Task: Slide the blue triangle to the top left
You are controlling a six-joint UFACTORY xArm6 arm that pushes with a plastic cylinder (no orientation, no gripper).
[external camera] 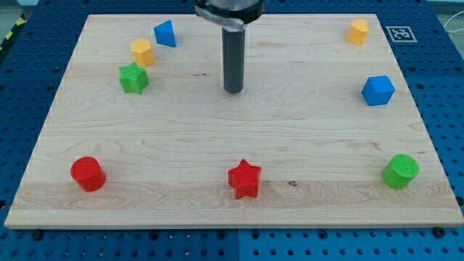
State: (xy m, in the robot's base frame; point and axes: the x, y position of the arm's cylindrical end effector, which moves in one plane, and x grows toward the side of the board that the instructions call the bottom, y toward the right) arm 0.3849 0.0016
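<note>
The blue triangle (166, 33) lies near the view's top left of the wooden board (217, 130). My tip (233, 90) rests on the board right of it and a little lower, well apart from it. A yellow block (142, 52) sits just below and left of the triangle, and a green star (134, 78) lies below that.
A second yellow block (357, 32) is at the top right, a blue cube (378, 90) at the right, a green cylinder (401, 172) at the bottom right. A red star (245, 179) is at the bottom middle, a red cylinder (88, 174) at the bottom left.
</note>
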